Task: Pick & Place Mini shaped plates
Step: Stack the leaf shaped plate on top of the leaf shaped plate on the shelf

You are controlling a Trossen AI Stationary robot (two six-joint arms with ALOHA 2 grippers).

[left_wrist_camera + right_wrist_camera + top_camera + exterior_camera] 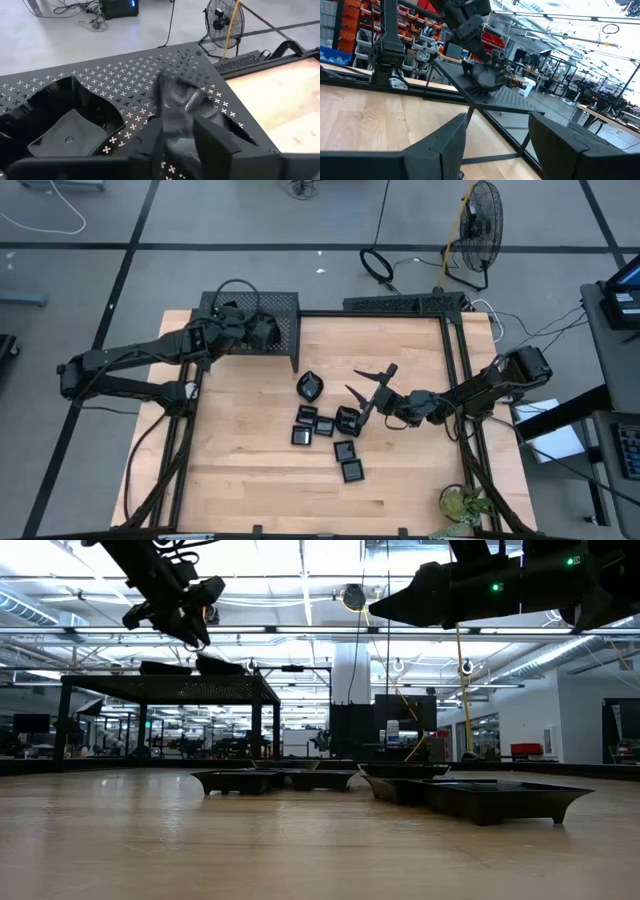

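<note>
Several mini shaped plates (324, 425) lie flat on the wooden table's middle, a leaf-like one (310, 387) farthest back. The black mesh rack (285, 305) stands at the far left corner. One plate (70, 132) rests on its perforated top (125, 75). My left gripper (262, 332) hovers over the rack, open, with a blurred plate (175, 100) between and just below its fingertips, close to the rack top (505, 97). My right gripper (368, 383) stands open above the table, right of the plates, holding nothing. My left gripper (177, 132) slants down from the table's left over the rack, its fingers (215, 137) on either side of the blurred plate (484, 76). The plate sits tilted just under the fingertips; I cannot tell whether the fingers touch it.
A black frame rail (455, 360) runs along the table's right edge, with a flat mesh piece (405, 303) at the far right. A plant (460, 505) sits at the near right corner. A fan (475, 230) stands on the floor beyond. Bare wood lies near and left.
</note>
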